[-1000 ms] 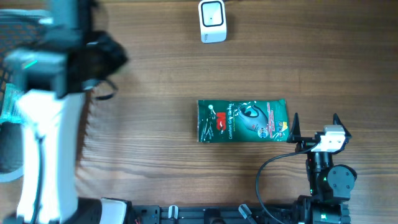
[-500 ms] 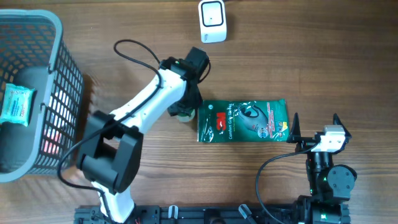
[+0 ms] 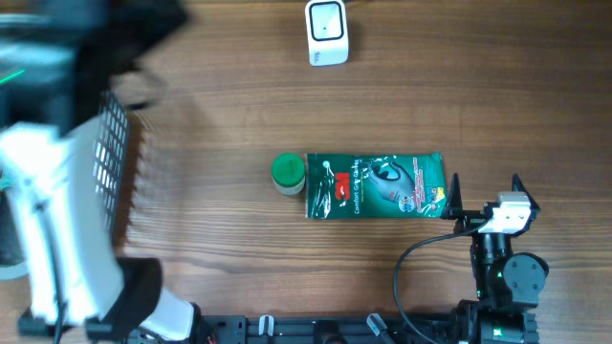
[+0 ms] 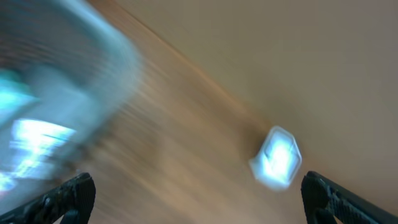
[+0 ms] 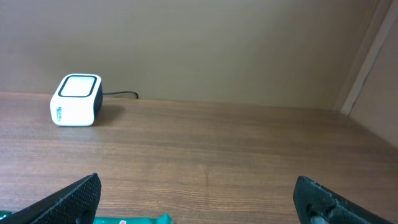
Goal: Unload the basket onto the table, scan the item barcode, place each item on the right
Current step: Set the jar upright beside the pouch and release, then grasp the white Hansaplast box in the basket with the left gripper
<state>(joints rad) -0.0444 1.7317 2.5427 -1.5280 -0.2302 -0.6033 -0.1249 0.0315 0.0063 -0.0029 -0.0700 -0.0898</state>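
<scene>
The green packet (image 3: 375, 185) is lying flat near the middle of the worktop (image 3: 239, 248), its long axis running left to right, and a small green tub (image 3: 287, 174) is sitting just beside its left end. Its right end is pointing at the right gripper (image 3: 484, 187), whose jaws are standing wide open and empty just beside it, so that arm is the nearer. The scanner (image 3: 327, 32) is waiting at the far edge, well apart. The left gripper (image 4: 196, 186) is showing blurred, jaws spread, holding nothing.
</scene>
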